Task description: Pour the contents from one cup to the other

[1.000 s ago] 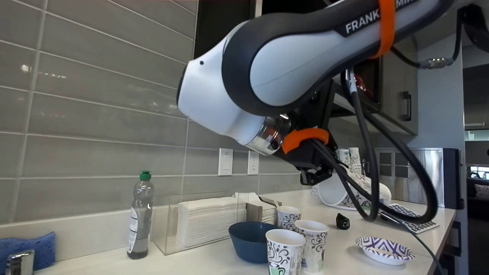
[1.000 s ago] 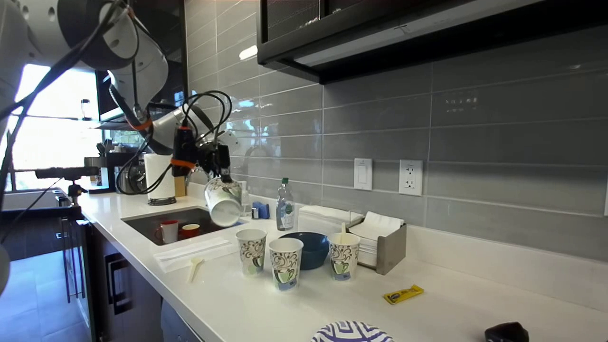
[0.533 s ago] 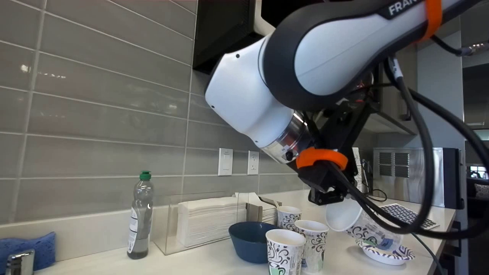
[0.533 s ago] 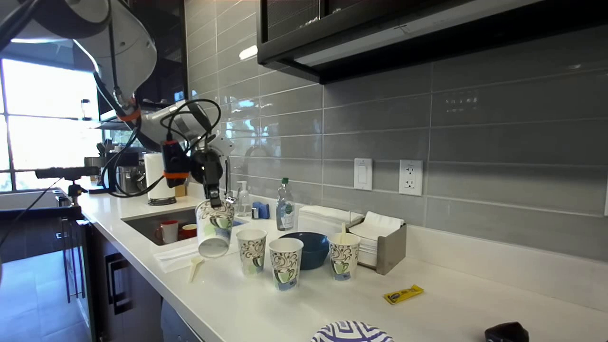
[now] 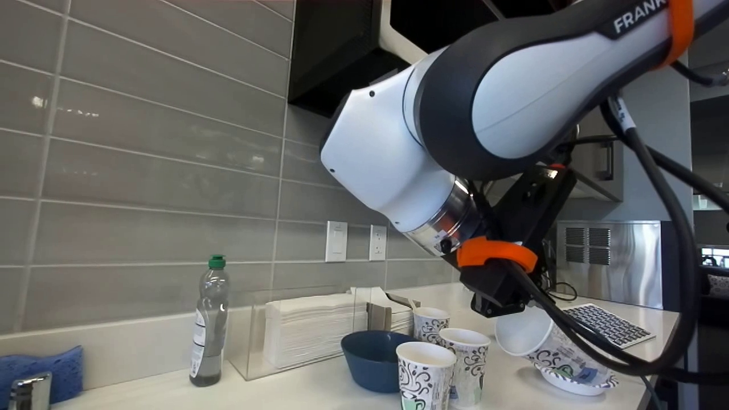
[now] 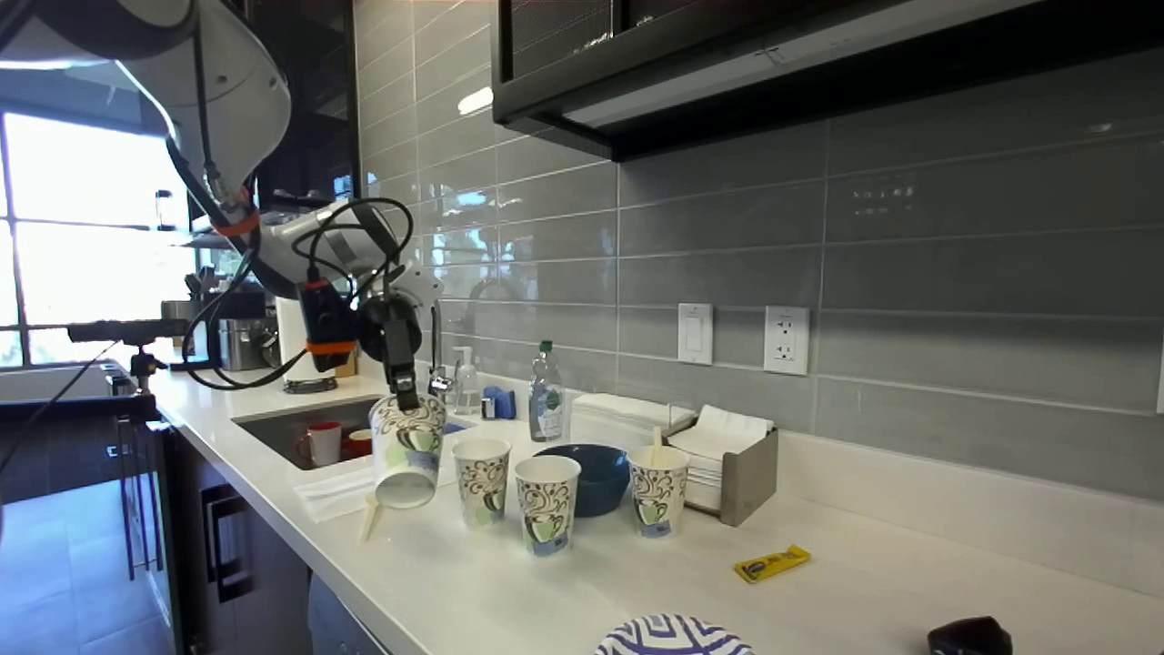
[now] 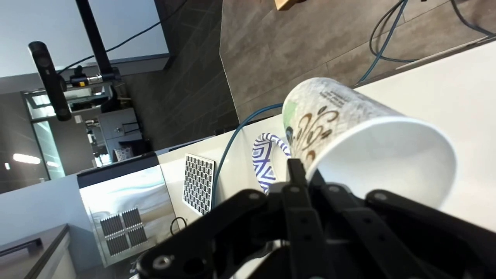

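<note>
A white paper cup [image 7: 337,116] with a brown swirl pattern hangs tilted above the counter. My gripper [image 7: 307,170] is shut on its rim, one finger outside the wall and one inside. What shows of its interior in the wrist view is plain white. In an exterior view the held cup [image 6: 409,446] turns its base toward the camera. Three like cups stand upright on the counter: a left cup [image 6: 482,482] close beside the held one, a middle cup [image 6: 547,505], and a cup with a stick in it [image 6: 659,491]. Which one is the other cup, I cannot tell.
A blue bowl [image 6: 600,496] stands behind the cups, near a napkin holder [image 6: 750,478] and a soap bottle [image 6: 546,400]. A patterned paper bowl [image 5: 569,387], a yellow packet [image 6: 773,564] and a spoon [image 6: 369,520] lie on the counter. The sink [image 6: 273,428] is beyond.
My gripper has carried the held cup lower, rightward in one exterior picture and slightly leftward in another. The cup leans less, its base pointing further down. The standing cups have not moved.
</note>
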`<state>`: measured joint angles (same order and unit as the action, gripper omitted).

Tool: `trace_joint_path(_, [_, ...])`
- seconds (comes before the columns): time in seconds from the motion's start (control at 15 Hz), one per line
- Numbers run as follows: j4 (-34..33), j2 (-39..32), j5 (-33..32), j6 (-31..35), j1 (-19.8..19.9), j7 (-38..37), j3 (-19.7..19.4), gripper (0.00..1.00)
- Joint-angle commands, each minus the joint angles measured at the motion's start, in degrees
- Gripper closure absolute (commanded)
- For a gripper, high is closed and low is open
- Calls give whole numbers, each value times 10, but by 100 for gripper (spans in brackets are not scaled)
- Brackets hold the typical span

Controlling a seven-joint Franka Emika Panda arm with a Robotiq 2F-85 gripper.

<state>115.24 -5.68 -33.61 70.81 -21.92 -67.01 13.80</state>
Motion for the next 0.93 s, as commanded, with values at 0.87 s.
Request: trace_joint_path(0.87, [216,166,136,209,40,-228,14,99])
